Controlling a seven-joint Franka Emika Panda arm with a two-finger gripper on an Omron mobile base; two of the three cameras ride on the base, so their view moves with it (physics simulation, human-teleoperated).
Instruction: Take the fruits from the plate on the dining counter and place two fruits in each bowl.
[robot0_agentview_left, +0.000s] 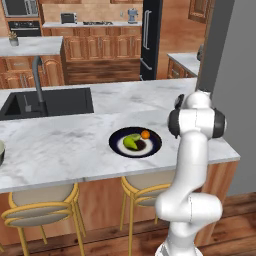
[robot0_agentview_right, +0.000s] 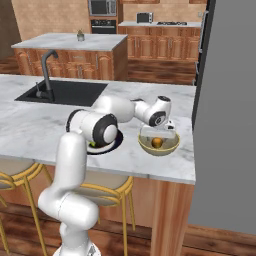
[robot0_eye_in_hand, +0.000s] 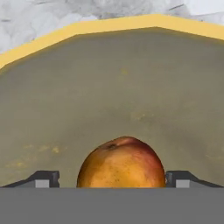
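1. Fruits left on the plate (robot0_agentview_left: 150, 148), near edge of the dining counter (robot0_agentview_left: 60, 145): two green fruits (robot0_agentview_left: 131, 142), orange (robot0_agentview_left: 145, 134).
2. Right of it, the gripper (robot0_agentview_right: 159, 134) hangs over the bowl (robot0_agentview_right: 170, 146).
3. Brownish-orange fruit (robot0_eye_in_hand: 121, 163) sits between parted fingertips (robot0_eye_in_hand: 43, 178); lift straight up, clear of the rim.

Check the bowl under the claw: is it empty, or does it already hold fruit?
Not empty. The bowl holds one brownish-orange fruit lying low inside it, between the fingertips of the claw. No second fruit is visible in it.
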